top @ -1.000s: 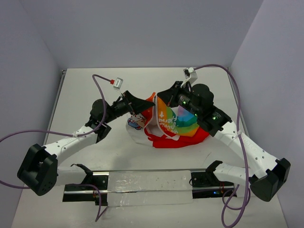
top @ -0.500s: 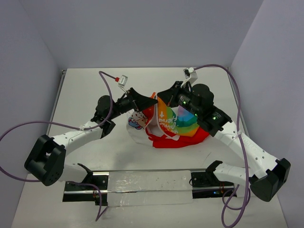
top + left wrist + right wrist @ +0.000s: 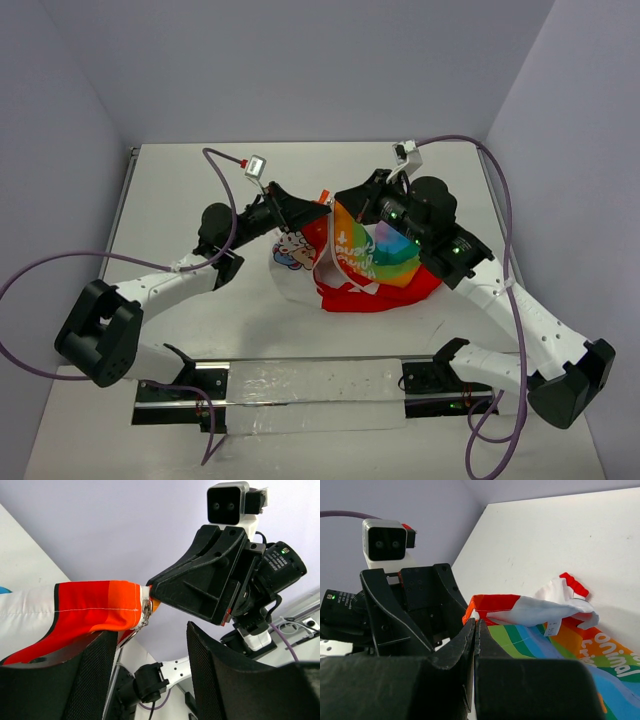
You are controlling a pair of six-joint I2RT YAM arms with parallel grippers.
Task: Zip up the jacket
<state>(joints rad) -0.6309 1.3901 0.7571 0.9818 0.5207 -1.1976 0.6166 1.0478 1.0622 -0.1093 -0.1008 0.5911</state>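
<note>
Right gripper (image 3: 475,622) — jaws shut, pinched on orange front-edge corner of jacket (image 3: 365,260). Metal zip fitting (image 3: 145,611) seen just beside its tips. Left gripper (image 3: 150,632) — jaws parted, nothing clamped, set facing right gripper, near. Rest of jacket heaped on table (image 3: 200,180) under right gripper. Judged light, limp, easily bunched. Hold best taken on stiffer zip tape by fitting.
</note>
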